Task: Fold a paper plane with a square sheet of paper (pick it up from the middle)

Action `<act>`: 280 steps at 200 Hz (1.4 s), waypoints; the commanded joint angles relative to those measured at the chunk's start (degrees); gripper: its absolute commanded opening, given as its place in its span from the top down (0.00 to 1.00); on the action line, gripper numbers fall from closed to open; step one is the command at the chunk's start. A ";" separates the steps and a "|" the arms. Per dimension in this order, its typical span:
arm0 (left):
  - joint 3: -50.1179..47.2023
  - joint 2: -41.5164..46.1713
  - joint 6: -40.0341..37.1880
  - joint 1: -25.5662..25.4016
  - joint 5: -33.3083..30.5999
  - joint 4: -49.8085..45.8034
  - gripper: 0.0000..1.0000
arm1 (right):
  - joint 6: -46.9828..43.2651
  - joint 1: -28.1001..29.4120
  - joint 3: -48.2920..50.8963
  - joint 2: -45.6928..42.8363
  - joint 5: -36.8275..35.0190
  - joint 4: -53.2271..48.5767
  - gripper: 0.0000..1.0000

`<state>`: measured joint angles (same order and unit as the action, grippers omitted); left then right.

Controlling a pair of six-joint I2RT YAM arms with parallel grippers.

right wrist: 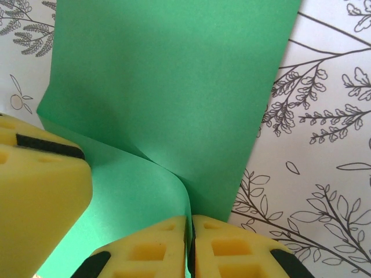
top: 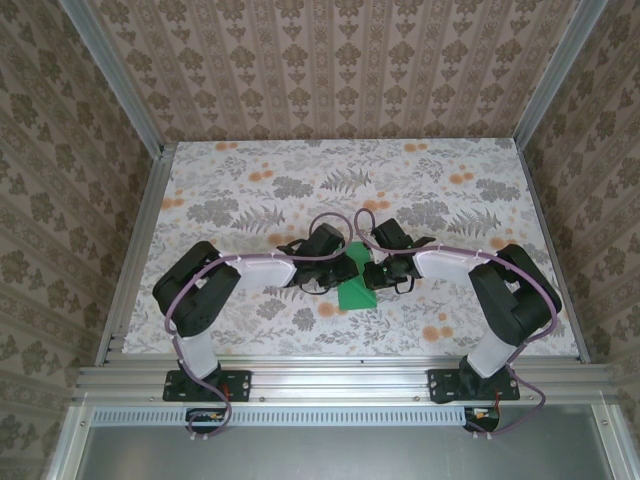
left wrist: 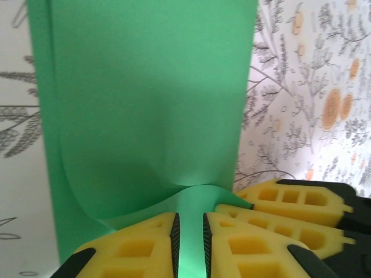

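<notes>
Early days, I'd say: the square sheet of thin bright-green paper (top: 356,292) lies on the floral-patterned tabletop (top: 250,190) between the two arms, already folded in half into a narrow strip, with the loose edge of its upper layer lifted as a flap and a further fold being made. The right hand (right wrist: 190,226) is clamped on that flap; the left hand (left wrist: 189,229) stands a narrow slit apart, green showing in the gap.

The square sheet of paper (left wrist: 145,87) was plain bright green. The table (top: 250,190) bore grey leaves and orange blossoms on white. The left end effector (left wrist: 189,223) and right end effector (right wrist: 190,223) were yellow with black trim. The walls (top: 330,60) showed beige damask stripes.
</notes>
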<state>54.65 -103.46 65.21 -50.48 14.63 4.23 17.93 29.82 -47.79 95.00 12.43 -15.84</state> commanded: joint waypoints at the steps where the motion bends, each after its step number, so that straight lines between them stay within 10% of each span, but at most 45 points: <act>1: 2.21 -0.94 1.08 0.40 1.86 2.84 0.79 | -0.04 -0.25 1.65 2.47 -0.03 -1.22 0.88; 169: -0.60 -6.01 2.52 0.19 -1.42 -2.15 0.82 | 0.52 -0.47 -0.69 2.13 0.65 -2.81 0.86; 223: -1.56 -6.32 2.21 0.11 -2.15 -2.94 0.83 | 3.00 -2.98 -1.07 -9.55 -1.32 -9.47 0.62; 280: -0.26 -6.49 0.90 -0.16 -2.09 -4.15 0.84 | 9.69 -3.64 4.38 -15.94 19.55 -4.90 0.72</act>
<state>55.18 -107.53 67.31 -50.17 14.59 5.82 22.57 26.02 -46.30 78.85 19.59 -22.33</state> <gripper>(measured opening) 0.161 0.339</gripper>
